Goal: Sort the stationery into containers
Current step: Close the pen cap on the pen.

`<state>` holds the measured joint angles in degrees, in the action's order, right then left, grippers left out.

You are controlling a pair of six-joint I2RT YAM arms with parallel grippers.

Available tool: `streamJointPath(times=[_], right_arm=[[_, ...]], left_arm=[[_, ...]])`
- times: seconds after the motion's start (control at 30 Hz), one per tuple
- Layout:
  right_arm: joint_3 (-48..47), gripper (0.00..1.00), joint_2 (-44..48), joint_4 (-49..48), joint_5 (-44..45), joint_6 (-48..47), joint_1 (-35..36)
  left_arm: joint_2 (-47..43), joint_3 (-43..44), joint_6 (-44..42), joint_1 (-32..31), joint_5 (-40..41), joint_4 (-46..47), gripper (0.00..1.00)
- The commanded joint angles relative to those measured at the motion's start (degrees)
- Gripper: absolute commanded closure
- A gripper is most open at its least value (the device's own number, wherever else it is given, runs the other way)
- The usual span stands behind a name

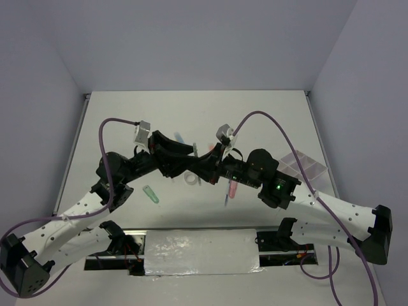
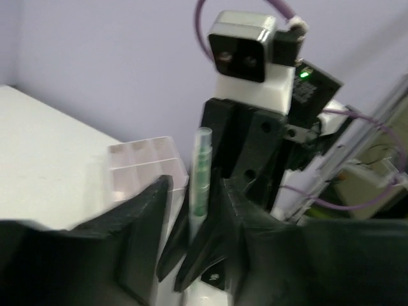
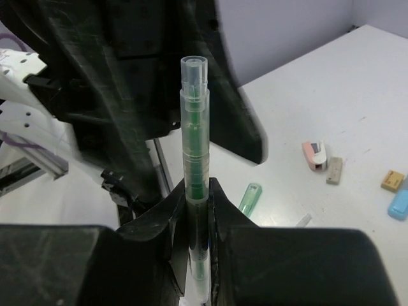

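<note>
Centrally above the tabletop (image 1: 191, 115), a green marker (image 3: 194, 146) stands upright, clamped low on its barrel by the right gripper (image 3: 195, 204); the left gripper (image 2: 191, 217) sits with jaws parted around its upper end, seemingly for a handover; the white tray (image 1: 305, 166) lies well apart, rightward.

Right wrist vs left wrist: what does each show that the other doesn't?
Right wrist only: loose stationery, a short green marker, a pink-and-white eraser, a tan eraser and a blue piece at the frame edge. Left wrist only: the divided tray and the right arm's wrist camera. Both: the green pen standing upright, clamped in the right claw, with the left claw open around it.
</note>
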<state>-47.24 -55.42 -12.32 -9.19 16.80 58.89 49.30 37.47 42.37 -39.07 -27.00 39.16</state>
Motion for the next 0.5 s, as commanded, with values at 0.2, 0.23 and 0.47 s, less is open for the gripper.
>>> streamJointPath(times=[0.2,0.23,0.47], right_arm=[[-1.18,1.00,-1.09,-1.75,2.51,-4.14,-0.45],[-1.36,1.00,-1.53,-1.66,2.34,-4.40,-0.36],[-2.24,1.00,-2.15,-0.78,1.54,-4.49,-0.27]], left_arm=[[0.09,10.86,-5.89,0.40,8.19,-11.37,0.19],[0.36,11.56,-6.07,0.40,8.28,-11.47,0.19],[2.03,13.24,-5.98,0.40,8.46,-11.30,0.45]])
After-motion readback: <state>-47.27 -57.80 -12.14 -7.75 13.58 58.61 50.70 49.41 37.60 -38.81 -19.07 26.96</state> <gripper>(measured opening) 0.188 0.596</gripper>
